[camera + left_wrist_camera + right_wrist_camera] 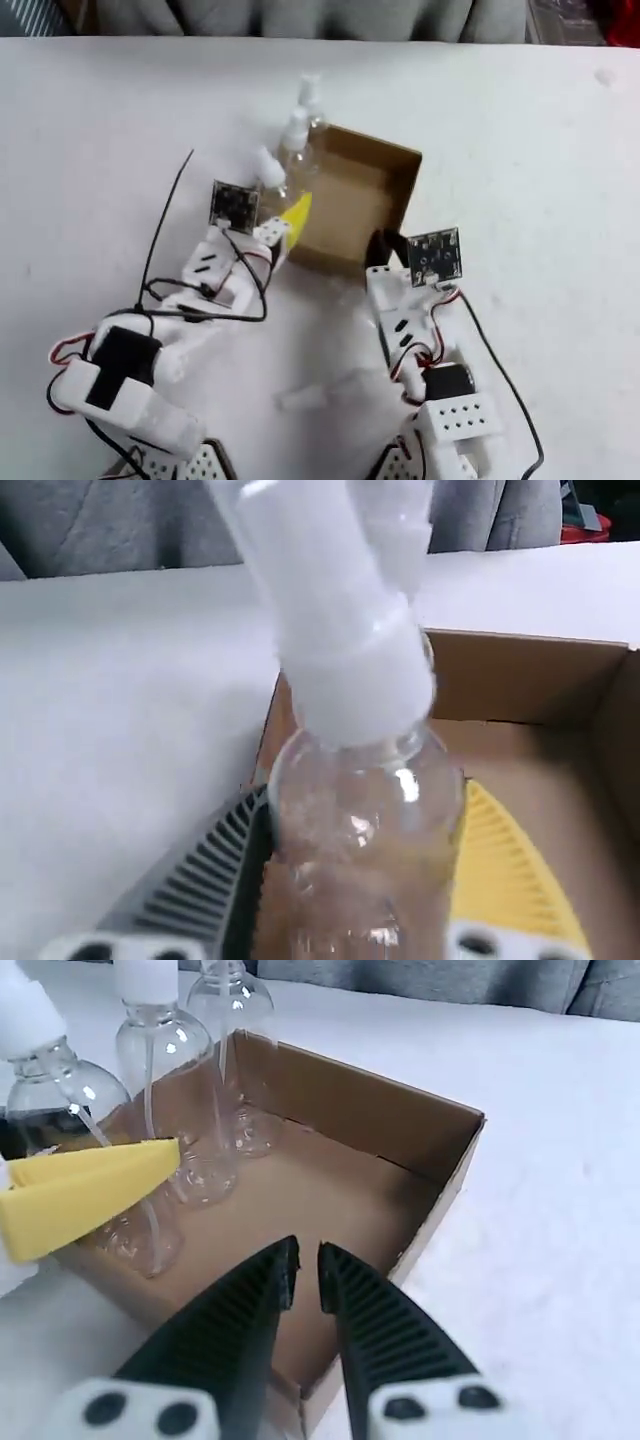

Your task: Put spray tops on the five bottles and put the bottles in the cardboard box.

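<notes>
The box (385,180) is brown cardboard, rectangular, shallow and open-topped, set on a white tabletop (520,130). Three bottles line up inside it along one wall: the held bottle (360,810) nearest the arms, then a middle bottle (165,1055) and a far bottle (232,1005). Each is clear plastic with a round body and a narrow neck. Each is capped with a white plastic spray top (296,125), and a thin tube shows through the walls. Whether the held bottle touches the box floor I cannot tell.

The left end effector (355,880) pinches the held bottle's body between one yellow ribbed finger (505,850) and one grey ribbed finger (200,870). The right end effector (305,1260) has two black ribbed fingers nearly pressed together with nothing between them. It hangs above the box's near wall.
</notes>
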`<act>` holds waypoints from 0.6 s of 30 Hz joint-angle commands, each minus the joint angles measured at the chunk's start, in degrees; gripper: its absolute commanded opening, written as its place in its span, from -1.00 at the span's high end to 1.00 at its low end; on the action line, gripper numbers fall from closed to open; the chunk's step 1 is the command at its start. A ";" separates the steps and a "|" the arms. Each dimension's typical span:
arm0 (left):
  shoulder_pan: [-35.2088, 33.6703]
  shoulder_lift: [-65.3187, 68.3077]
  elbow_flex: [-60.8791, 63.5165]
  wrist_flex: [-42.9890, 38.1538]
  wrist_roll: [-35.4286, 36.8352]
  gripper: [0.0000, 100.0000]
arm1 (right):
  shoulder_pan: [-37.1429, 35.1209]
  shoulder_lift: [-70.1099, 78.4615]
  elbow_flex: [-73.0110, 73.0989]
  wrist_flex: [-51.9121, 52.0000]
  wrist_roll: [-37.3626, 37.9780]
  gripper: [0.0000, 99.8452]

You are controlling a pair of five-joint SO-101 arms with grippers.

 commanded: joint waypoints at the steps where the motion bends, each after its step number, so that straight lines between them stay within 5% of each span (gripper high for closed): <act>1: 0.31 -0.48 0.62 -0.97 2.55 0.32 | 0.22 -0.31 -3.16 0.04 0.70 0.97; 18: 0.57 -0.57 1.76 -0.70 2.46 0.19 | 0.22 -0.40 -3.08 0.04 0.79 0.97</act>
